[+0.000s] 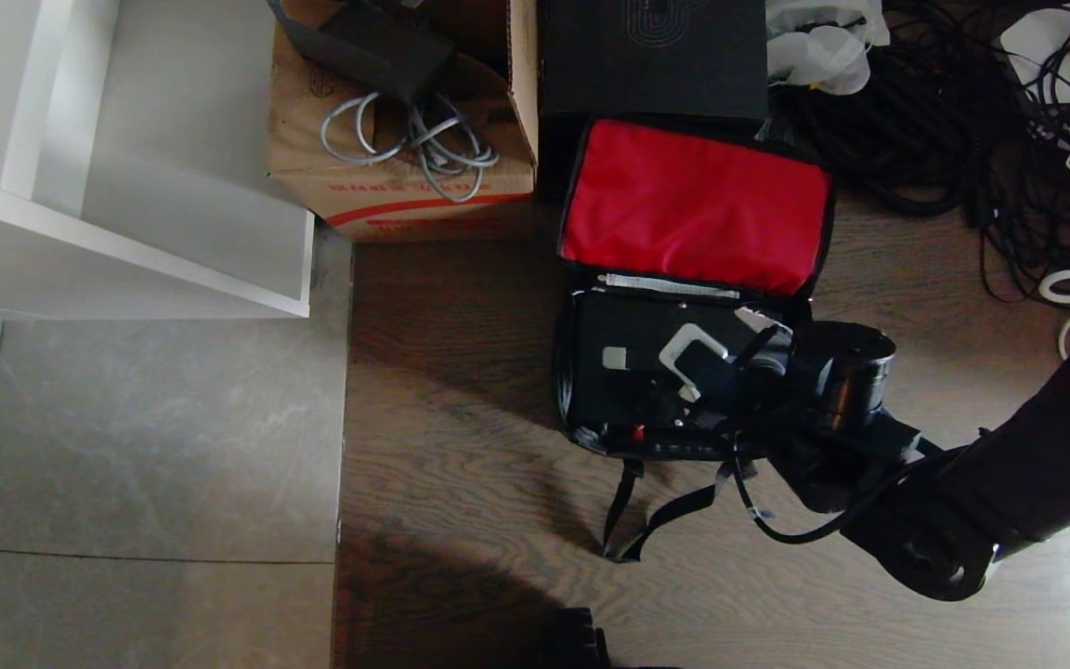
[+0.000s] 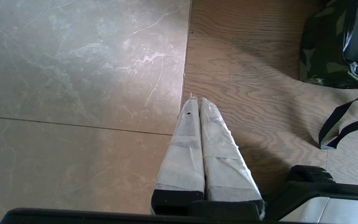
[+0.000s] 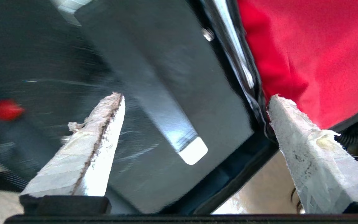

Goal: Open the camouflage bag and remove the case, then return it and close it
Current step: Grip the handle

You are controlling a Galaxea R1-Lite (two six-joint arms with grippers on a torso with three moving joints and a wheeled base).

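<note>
The camouflage bag (image 1: 693,204) lies open on the wooden floor with its red-lined lid folded back; its camouflage side (image 2: 322,46) shows in the left wrist view. The flat black case (image 1: 628,372) lies inside the bag's lower half, handle and silver mount (image 3: 193,151) facing up. My right gripper (image 1: 725,348) hovers open just above the case (image 3: 172,77), near the corner by the red lining (image 3: 306,46), with nothing between its taped fingers (image 3: 104,130). My left gripper (image 2: 199,100) hangs shut over the floor, left of the bag.
A taller black box with an oval emblem (image 1: 651,56) stands behind the bag, beside a cardboard box (image 1: 396,177) holding cables. Tangled black cables (image 1: 962,111) lie at the back right. A white shelf (image 1: 126,223) stands at the left. Black straps (image 1: 646,520) trail from the bag.
</note>
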